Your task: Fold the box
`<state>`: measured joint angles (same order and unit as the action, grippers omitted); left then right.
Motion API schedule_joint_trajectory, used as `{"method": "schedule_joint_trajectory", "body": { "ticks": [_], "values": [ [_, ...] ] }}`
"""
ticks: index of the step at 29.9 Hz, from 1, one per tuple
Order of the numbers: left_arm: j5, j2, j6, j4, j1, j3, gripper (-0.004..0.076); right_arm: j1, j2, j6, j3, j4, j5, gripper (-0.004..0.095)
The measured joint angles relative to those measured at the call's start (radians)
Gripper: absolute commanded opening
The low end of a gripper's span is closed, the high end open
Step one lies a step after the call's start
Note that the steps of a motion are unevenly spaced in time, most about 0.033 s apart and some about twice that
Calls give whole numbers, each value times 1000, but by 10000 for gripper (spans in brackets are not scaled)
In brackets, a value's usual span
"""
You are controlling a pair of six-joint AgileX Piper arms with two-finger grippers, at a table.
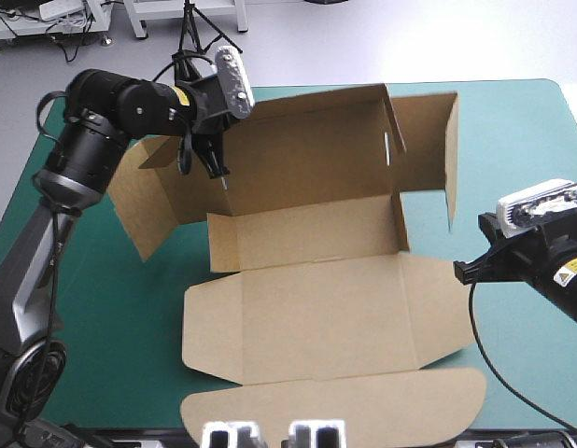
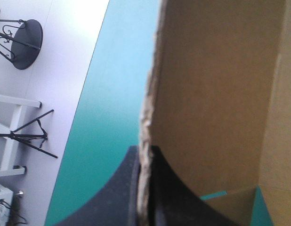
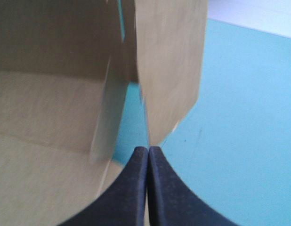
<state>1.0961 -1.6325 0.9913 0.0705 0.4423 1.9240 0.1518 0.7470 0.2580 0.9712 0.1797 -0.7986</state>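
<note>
The brown box point(image 1: 307, 233) lies in the middle of the table with its back wall raised, both side flaps point(image 1: 438, 149) standing out, and its lid point(image 1: 335, 317) flat toward the near edge. My left gripper point(image 1: 217, 173) is at the back wall's left end. In the left wrist view the board's edge point(image 2: 145, 117) runs between its fingers, so that left gripper point(image 2: 144, 162) is shut on the box point(image 2: 216, 94). My right gripper point(image 1: 459, 272) hovers just off the box's right edge. It is the shut right gripper point(image 3: 148, 150) pointing at the right flap point(image 3: 169, 61), holding nothing.
The lid's rounded front flap point(image 1: 335, 406) reaches the table's near edge. Teal-green cover point(image 1: 102, 308) shows to the left of the lid and along the right side point(image 1: 513, 168) beyond the right flap.
</note>
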Motion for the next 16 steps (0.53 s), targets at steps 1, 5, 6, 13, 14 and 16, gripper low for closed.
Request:
{"method": "schedule_joint_trajectory", "body": {
  "ticks": [1, 5, 6, 13, 14, 16],
  "values": [
    [-9, -4, 0, -33, 28, -8, -9, 0, 0, -3, 11, -8, 2, -19],
    [-90, -10, -74, -185, 123, -77, -9, 0, 22, -58, 67, -52, 2, -19],
    [-115, -11, -102, -220, 136, -93, -9, 0, 32, -65, 84, -55, 2, -19],
    [-256, 15, -198, -347, 192, -249, -9, 0, 176, -78, 274, -57, -35, -19],
    [-287, 29, -198, -359, 201, -283, -9, 0, 206, -78, 304, -57, -48, -19],
    [-363, 66, -217, -398, 215, -357, -9, 0, 273, -78, 383, -58, -78, -19]
  ]
}}
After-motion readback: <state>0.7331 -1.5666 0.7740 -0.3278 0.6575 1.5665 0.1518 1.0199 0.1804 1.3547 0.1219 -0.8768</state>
